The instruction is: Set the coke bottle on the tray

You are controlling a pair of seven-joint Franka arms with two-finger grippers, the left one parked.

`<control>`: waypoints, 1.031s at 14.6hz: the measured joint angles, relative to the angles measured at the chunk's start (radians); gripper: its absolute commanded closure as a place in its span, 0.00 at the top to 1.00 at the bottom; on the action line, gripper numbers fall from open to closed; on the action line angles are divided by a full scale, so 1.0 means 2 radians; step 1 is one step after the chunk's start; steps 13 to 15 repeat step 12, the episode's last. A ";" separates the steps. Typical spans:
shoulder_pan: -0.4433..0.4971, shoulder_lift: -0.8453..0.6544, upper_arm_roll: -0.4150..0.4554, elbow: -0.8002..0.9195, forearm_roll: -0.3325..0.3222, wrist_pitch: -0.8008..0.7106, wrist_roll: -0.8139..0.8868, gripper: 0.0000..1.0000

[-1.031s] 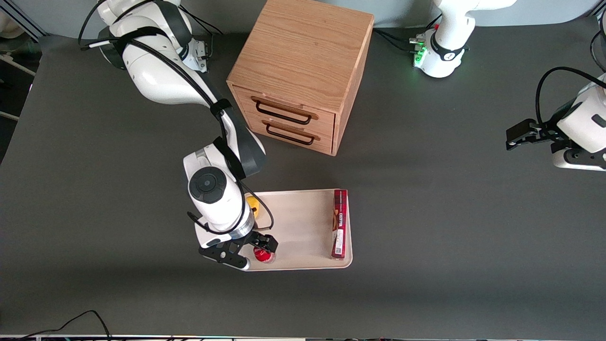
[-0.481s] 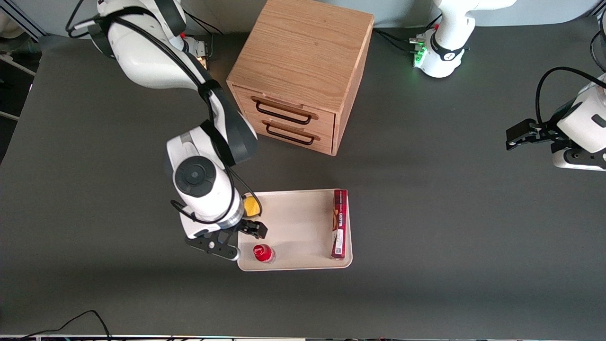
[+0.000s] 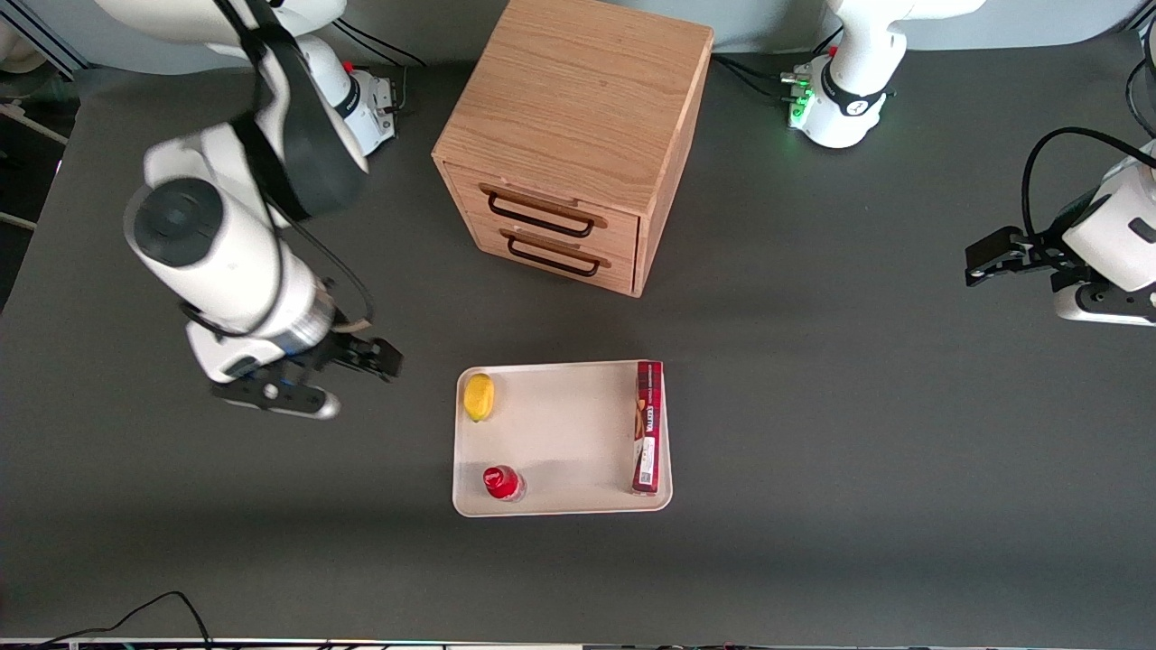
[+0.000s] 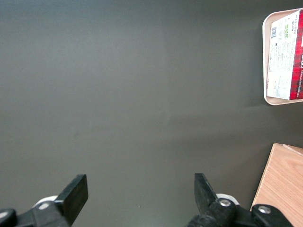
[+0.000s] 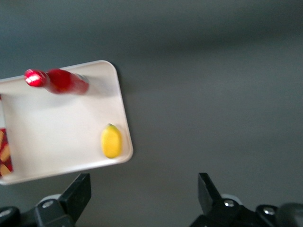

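Red and upright, the coke bottle (image 3: 501,482) stands on the tray (image 3: 560,433), in the tray corner that lies nearest the front camera on the working arm's side. It is free, with nothing touching it. The tray is cream-white and sits on the dark table (image 3: 813,406), nearer to the front camera than the wooden cabinet (image 3: 569,144). A lemon (image 3: 478,396) lies in the tray corner toward the cabinet, along the same short edge as the bottle and well apart from it. A long red box (image 3: 647,426) lies along the tray's edge toward the parked arm's end.

The gripper (image 3: 361,361) hangs above bare table, clear of the tray toward the working arm's end. Its fingers (image 5: 78,191) are spread wide apart and hold nothing.
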 measured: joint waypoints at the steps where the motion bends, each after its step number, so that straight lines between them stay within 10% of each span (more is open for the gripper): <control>1: -0.015 -0.035 0.000 -0.034 0.001 0.000 -0.024 1.00; 15: -0.155 -0.230 0.025 -0.175 0.002 -0.030 -0.192 1.00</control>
